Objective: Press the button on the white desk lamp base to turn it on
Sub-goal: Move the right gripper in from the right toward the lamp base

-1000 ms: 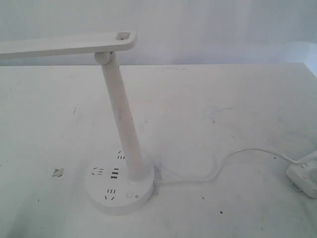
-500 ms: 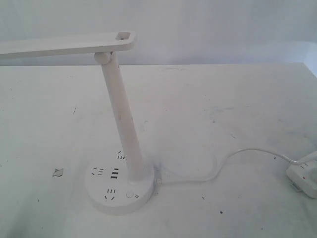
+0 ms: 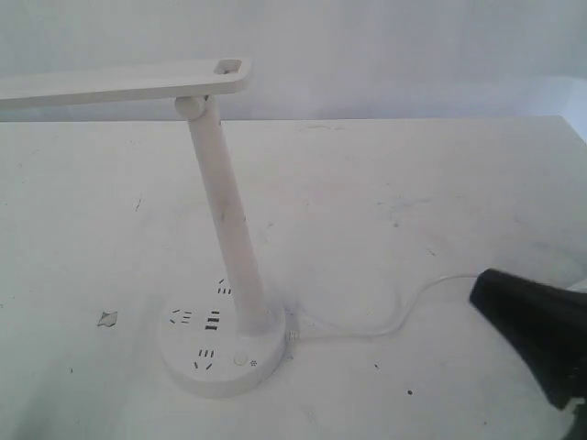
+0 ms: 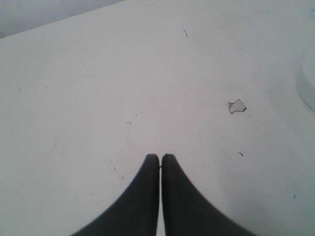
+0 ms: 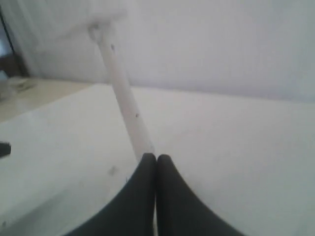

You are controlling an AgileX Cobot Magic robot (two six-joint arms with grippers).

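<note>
The white desk lamp (image 3: 220, 192) stands on the table, column leaning, flat head reaching left. Its round base (image 3: 220, 346) shows dark socket slots and, near the front, the small ringed button (image 3: 240, 360). My right gripper (image 3: 479, 291) enters from the right edge, black and shut, its tip well right of the base and above the cord. In the right wrist view the shut gripper (image 5: 156, 157) points at the lamp column (image 5: 125, 101); the base is hidden behind the fingers. The left gripper (image 4: 160, 157) is shut over bare table, with the base edge (image 4: 309, 83) off to one side.
A white cord (image 3: 385, 321) runs from the base toward the right edge of the table. A small chip (image 3: 108, 319) marks the tabletop left of the base; the same chip (image 4: 236, 105) shows in the left wrist view. The table's far edge meets a pale wall.
The right gripper has come into the exterior view from the right edge, covering the white power strip seen there before. The lamp has not moved.
</note>
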